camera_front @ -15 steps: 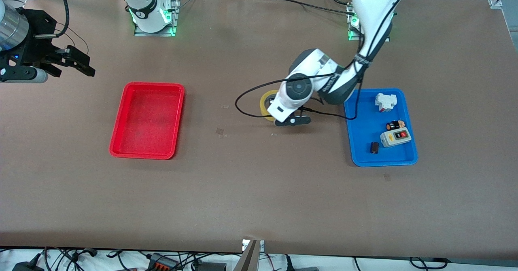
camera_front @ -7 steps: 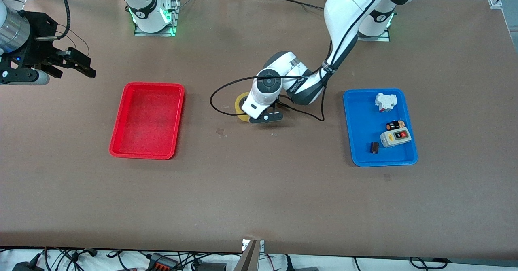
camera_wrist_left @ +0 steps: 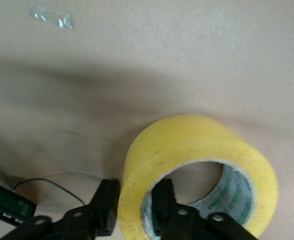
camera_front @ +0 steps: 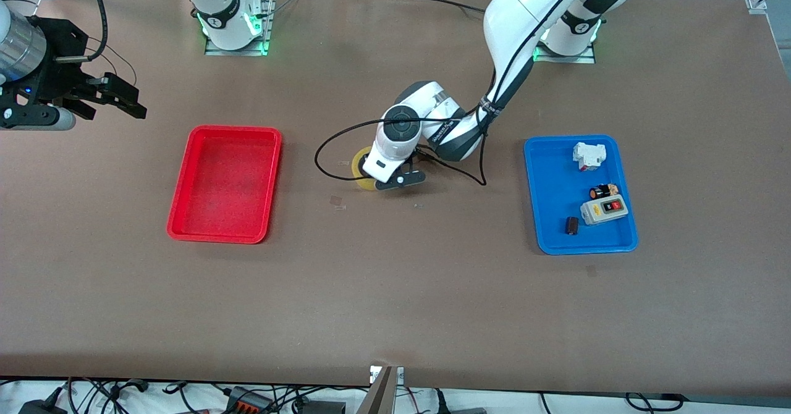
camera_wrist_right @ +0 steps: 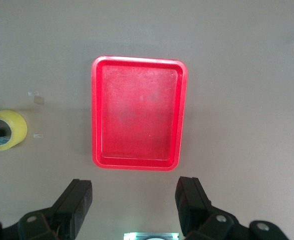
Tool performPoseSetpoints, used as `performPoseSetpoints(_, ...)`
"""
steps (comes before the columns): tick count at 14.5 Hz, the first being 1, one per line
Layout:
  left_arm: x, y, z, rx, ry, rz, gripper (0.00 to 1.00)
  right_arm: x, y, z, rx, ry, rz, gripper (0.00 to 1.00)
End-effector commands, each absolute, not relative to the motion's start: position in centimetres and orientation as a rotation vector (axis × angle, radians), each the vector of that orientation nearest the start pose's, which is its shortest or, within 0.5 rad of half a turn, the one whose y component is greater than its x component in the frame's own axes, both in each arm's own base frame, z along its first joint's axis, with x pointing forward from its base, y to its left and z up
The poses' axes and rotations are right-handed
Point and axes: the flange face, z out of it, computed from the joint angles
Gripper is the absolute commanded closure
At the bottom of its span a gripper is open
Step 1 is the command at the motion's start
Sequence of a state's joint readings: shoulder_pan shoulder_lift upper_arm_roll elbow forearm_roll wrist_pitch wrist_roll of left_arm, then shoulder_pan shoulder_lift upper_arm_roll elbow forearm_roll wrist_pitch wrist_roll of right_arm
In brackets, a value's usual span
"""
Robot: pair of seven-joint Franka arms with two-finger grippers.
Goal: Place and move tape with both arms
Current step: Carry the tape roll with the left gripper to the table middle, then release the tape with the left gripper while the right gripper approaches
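The tape (camera_front: 358, 167), a yellow roll with a grey core, is low over the table between the two trays. My left gripper (camera_front: 371, 178) is opening around its wall. In the left wrist view one finger (camera_wrist_left: 163, 202) is inside the core and the other is outside, against the tape (camera_wrist_left: 187, 145). I cannot tell whether the roll touches the table. My right gripper (camera_front: 117, 96) is open and empty, up in the air at the right arm's end of the table; its wrist view (camera_wrist_right: 134, 205) looks down on the red tray (camera_wrist_right: 136, 58) and the tape (camera_wrist_right: 9, 131).
The red tray (camera_front: 233, 129) is empty. The blue tray (camera_front: 541, 204) at the left arm's end holds a grey switch box (camera_front: 604, 210), a white part (camera_front: 587, 156) and small dark items. Small clear tape scraps (camera_front: 336, 201) lie on the table near the roll.
My left gripper has carried the tape from beside the blue tray toward the red tray, slowing over the last half second. The right arm has barely moved.
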State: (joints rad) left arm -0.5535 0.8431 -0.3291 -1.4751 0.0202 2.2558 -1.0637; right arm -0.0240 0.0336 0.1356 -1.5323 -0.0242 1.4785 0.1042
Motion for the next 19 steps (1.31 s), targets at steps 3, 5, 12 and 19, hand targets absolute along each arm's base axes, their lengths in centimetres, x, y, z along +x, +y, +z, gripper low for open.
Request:
performPoseSetpoints(3, 51.1, -51.6, 21.6, -3.215, -0.503, 0.238, 0.00, 55.0, 6.7, 61.7, -3.162, -0.059, 0.130, 0.02)
performPoseSetpoints(5, 53.7, -49.2, 24.4, -3.215, -0.555, 0.173, 0.00, 55.4, 8.8, 60.4, -3.159, -0.094, 0.161, 0.03)
performPoseSetpoints(12, 57.6, -38.4, 37.1, -3.076, -0.456, 0.211, 0.00, 55.0, 20.8, 51.1, -3.137, -0.083, 0.104, 0.03)
performPoseSetpoints(19, 60.2, -22.1, 46.5, -3.029, -0.236, 0.370, 0.00, 53.1, 32.7, 38.5, -3.122, -0.062, 0.092, 0.03)
